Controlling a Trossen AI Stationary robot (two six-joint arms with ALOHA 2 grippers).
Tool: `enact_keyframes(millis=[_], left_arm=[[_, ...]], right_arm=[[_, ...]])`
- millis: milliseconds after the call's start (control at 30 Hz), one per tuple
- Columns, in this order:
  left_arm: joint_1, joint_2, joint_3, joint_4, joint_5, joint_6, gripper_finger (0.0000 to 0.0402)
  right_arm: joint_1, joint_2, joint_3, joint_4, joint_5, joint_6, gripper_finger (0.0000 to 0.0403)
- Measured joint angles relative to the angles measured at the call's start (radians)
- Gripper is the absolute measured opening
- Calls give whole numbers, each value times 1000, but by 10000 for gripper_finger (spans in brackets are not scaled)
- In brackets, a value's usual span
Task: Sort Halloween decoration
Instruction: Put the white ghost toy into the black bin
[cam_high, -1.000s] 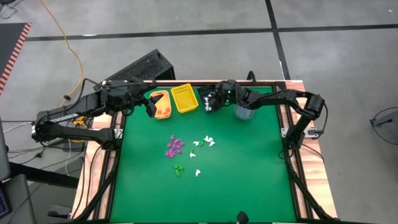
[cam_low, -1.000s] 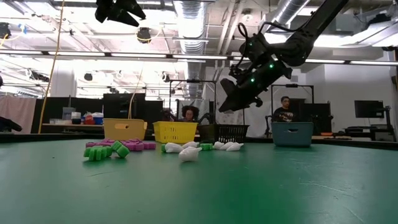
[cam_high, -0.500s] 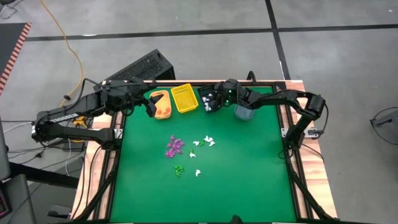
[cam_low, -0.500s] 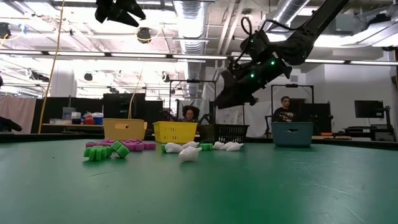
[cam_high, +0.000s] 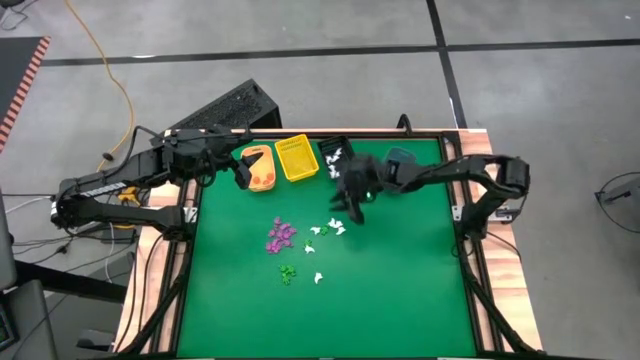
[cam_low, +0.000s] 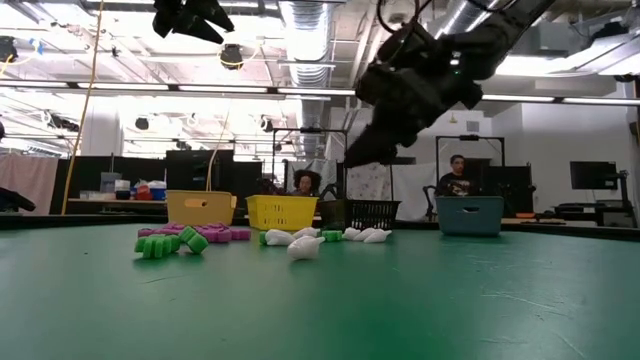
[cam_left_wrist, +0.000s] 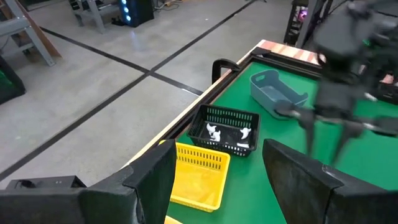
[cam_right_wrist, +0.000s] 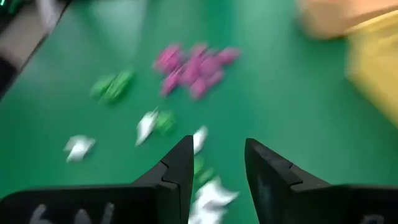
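High view: right gripper (cam_high: 350, 205) hangs over the table's middle, just beside the white trinkets (cam_high: 332, 228), fingers apart with a narrow gap and nothing between them in the right wrist view. Left gripper (cam_high: 243, 172) waits at the far left, above the orange bin (cam_high: 258, 168); its fingers stand wide apart and empty in the left wrist view. Remaining decorations sit mid-table: purple cluster (cam_high: 281, 235), two green pieces (cam_high: 287, 272) nearer, whites scattered to the right of the purple. Black bin (cam_left_wrist: 227, 129) on the far edge already holds a few white pieces; yellow bin (cam_high: 297, 158) is left of it, blue bin (cam_left_wrist: 277, 93) to its right. Likely step: descent for another white pick. Risks: the whites lie close together with a small green piece (cam_right_wrist: 164, 121) among them, so the fingers could catch two items or the wrong colour; a gap this narrow could also nudge a trinket aside instead of straddling it. These pieces are tiny and light, so a scrape along the green mat (cam_high: 400, 270) may flick one away.
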Motion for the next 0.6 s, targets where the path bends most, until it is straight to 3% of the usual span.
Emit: enact_keyframes(millis=[133, 267, 600], left_arm=[[0, 0, 0, 0, 0, 0, 232], [0, 0, 0, 0, 0, -1, 232], [0, 0, 0, 1, -6, -26, 232]], right_arm=[[86, 0, 0, -115, 7, -97, 137], [139, 0, 0, -181, 85, -185, 137], [151, 7, -59, -146, 159, -423, 136]])
